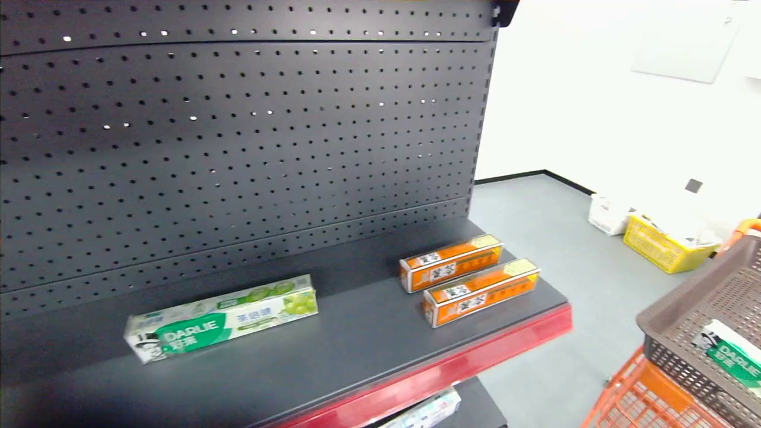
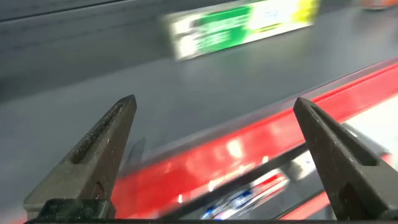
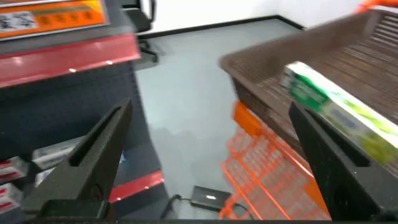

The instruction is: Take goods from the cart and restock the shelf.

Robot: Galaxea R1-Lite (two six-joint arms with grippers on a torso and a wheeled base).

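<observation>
- Black pegboard panel [image 1: 238, 137] fills the upper left and centre of the head view, backing a dark grey shelf [image 1: 345, 356] whose red front edge [image 1: 487, 356] slants down toward the bottom centre
- At lower left on the shelf lies a green toothpaste box [image 1: 221, 318], flat, its length roughly along the pegboard, well apart from the other goods
- Right of centre lie two more cartons, parallel and just beside each other: the rear orange box [image 1: 450, 263] nearer the pegboard, the front orange box [image 1: 480, 291] nearer the red edge; whether they touch is unclear
- Below the red edge, at bottom centre, a pale box [image 1: 429, 410] rests on a lower level
- Grey floor [image 1: 553, 249] and a white wall [image 1: 594, 89] take the right half; at mid right by the wall stand a white container [image 1: 606, 215] and, just beside it, a yellow basket [image 1: 666, 246]
- In the lower right corner an orange cart [image 1: 642, 398] carries a brown basket [image 1: 701, 303], and a second green toothpaste box [image 1: 731, 356] lies inside it
- In its wrist view the left gripper [image 2: 214, 102] is spread wide with nothing between its fingers, facing the red edge, the shelved green carton beyond
- In its wrist view the right gripper [image 3: 211, 109] is likewise spread and empty, above the floor between shelf and cart, the basket's green carton near one finger
</observation>
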